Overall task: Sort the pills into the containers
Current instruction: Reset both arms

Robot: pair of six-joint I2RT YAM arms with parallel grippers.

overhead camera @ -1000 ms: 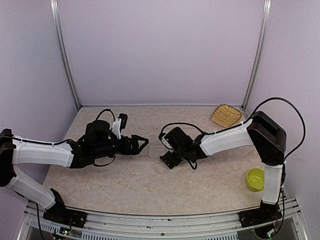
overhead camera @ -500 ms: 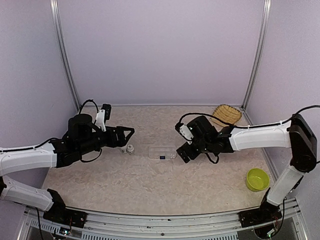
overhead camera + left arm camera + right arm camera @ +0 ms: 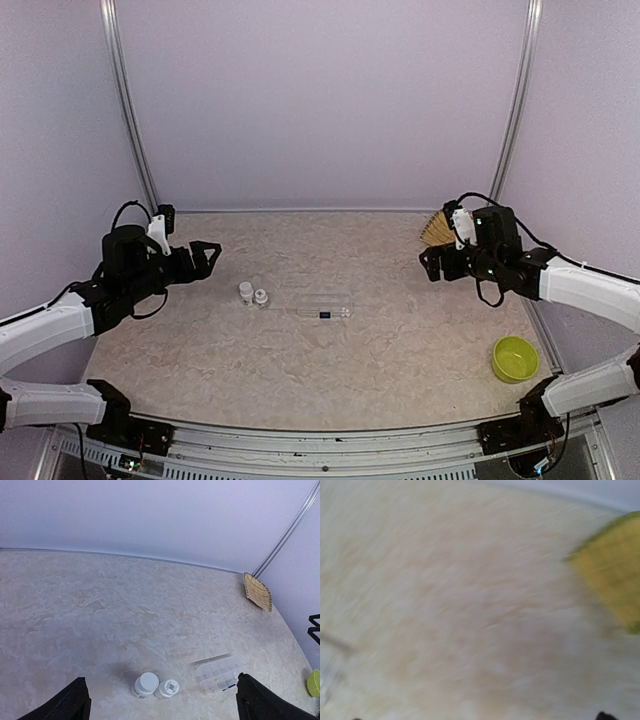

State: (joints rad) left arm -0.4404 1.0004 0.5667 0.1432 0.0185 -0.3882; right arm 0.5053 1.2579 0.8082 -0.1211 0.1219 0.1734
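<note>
Both arms sit out wide at the sides of the table [image 3: 330,370], well apart from everything on it; left gripper [image 3: 207,257] has jaws spread wide with nothing between them, clear in its wrist view; right gripper [image 3: 432,264] also looks spread and empty from above, its own wrist view is blurred and shows mostly tabletop and a corner of the woven basket. The pill box [image 3: 325,306] lies flat mid-table, just right of a white-cap bottle [image 3: 246,292] and a shorter bottle [image 3: 261,297] standing side by side, touching or nearly so. Pills can't be picked out, only a dark speck [image 3: 325,315] in the box from above; most are likely inside the bottles. Risks: the box is thin clear plastic, probably light and slick on the smooth marbled top, so a finger nudging a wall could skate it away or flip the hinged lid; the bottles are small, round and close together, so grabbing one could topple the other; the pills are tiny and hard, likely to bounce or roll out of the shallow cells, or land in the wrong cell if tipped fast; clear walls are hard to see, so depth is easy to misjudge. The woven basket [image 3: 440,228] is ribbed straw, propped in the far right corner just behind the right gripper, and an arm swing could clip it; the bowl is glossy lime, round, near the right edge
</note>
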